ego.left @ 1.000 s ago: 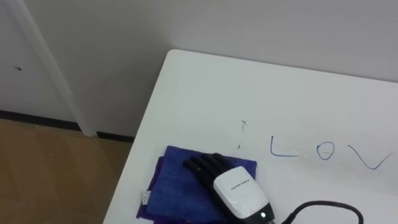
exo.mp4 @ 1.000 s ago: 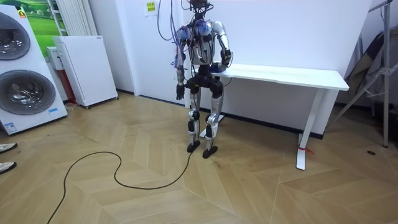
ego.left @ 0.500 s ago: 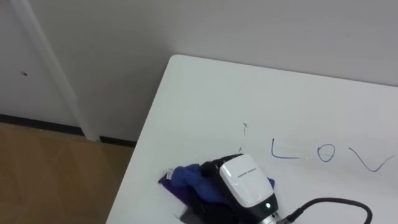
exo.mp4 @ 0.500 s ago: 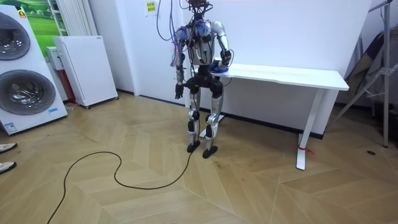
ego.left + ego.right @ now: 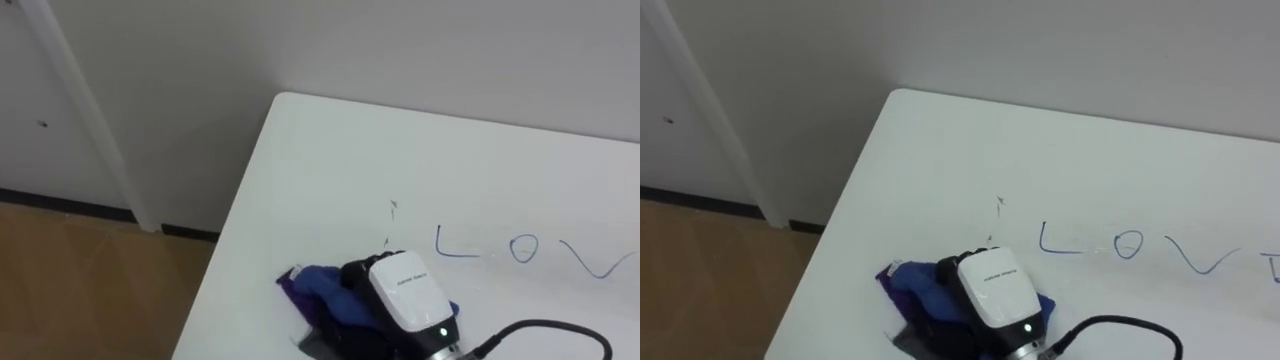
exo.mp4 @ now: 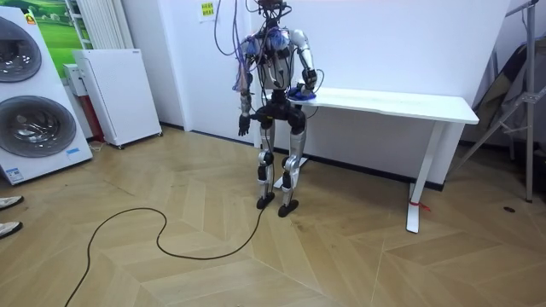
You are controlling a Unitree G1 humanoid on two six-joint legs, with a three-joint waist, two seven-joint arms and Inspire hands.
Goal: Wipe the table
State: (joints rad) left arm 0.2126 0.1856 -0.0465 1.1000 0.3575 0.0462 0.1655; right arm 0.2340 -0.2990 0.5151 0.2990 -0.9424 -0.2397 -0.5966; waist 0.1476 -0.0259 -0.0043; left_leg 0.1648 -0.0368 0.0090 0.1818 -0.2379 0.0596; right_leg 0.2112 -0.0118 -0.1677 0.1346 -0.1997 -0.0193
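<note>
Clutching a bunched blue cloth [image 5: 318, 290], its fingers curled into the folds, the right hand [image 5: 405, 298] rested on the white table [image 5: 330, 150], not far from the table's left edge. The cloth lay crumpled under the hand and out to its left, touching the tabletop. Blue marker letters [image 5: 520, 245] ran along the table just beyond the hand, to its right. In the room view the robot stood at the table's end, with its left hand [image 6: 243, 128] hanging at its side.
</note>
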